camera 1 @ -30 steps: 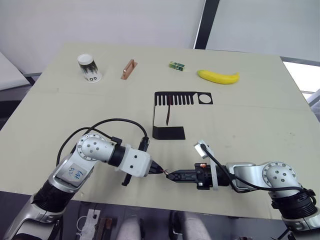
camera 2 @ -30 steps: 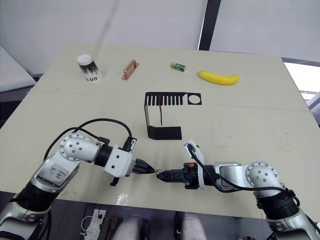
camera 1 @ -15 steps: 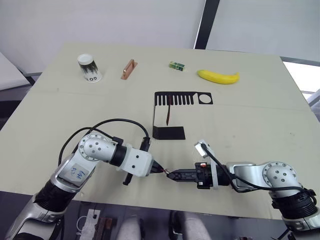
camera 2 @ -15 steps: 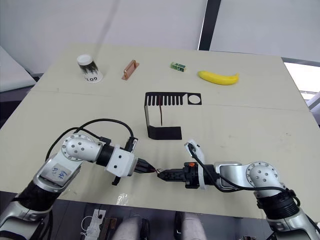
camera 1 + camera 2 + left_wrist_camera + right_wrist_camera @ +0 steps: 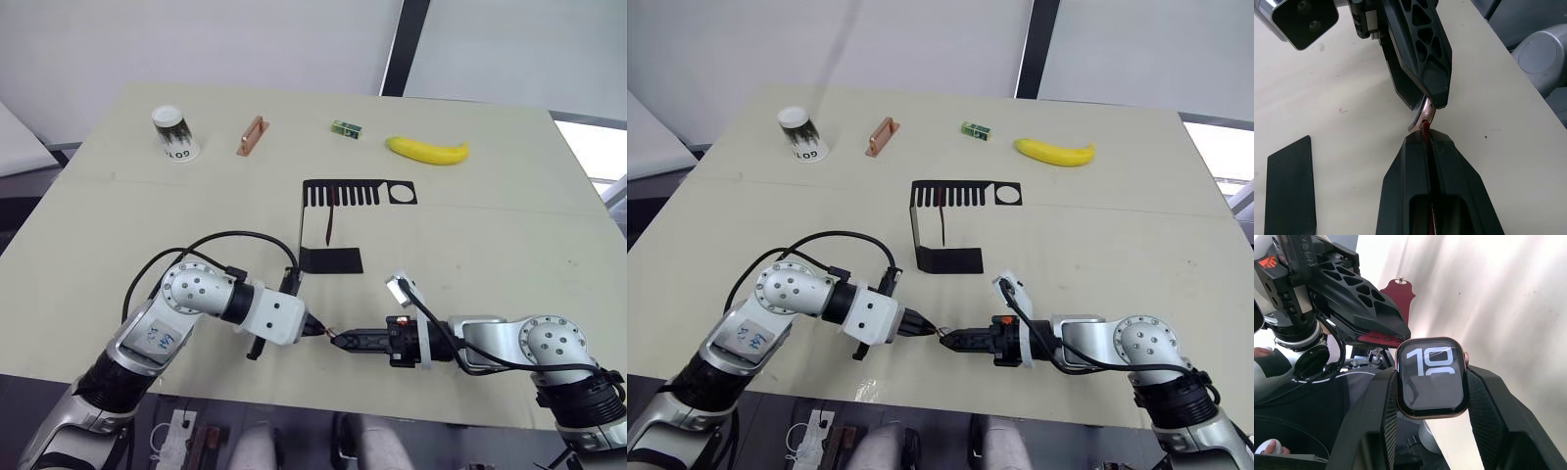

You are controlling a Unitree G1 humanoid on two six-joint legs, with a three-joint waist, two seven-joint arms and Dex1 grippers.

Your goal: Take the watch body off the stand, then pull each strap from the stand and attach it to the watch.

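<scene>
Near the table's front edge my two grippers meet tip to tip. My left gripper (image 5: 315, 330) is shut on a dark-red strap (image 5: 1425, 128), whose end touches the edge of the watch body (image 5: 1432, 377). My right gripper (image 5: 342, 340) is shut on the watch body, which faces the right wrist view with light digits on its black screen. The strap's free end (image 5: 1398, 296) shows behind the left gripper's fingers (image 5: 1361, 308). Further back stands the black stand (image 5: 331, 260), with another dark-red strap (image 5: 331, 217) hanging from a slot in its top plate.
Along the far side of the table are a paper cup (image 5: 174, 132), a copper-coloured bar (image 5: 252, 135), a small green block (image 5: 344, 127) and a banana (image 5: 427, 150). The table's front edge runs just below both grippers.
Both grippers have shifted slightly to the right, still tip to tip. The left arm has moved slightly along with the right one. The stand and its strap have not moved.
</scene>
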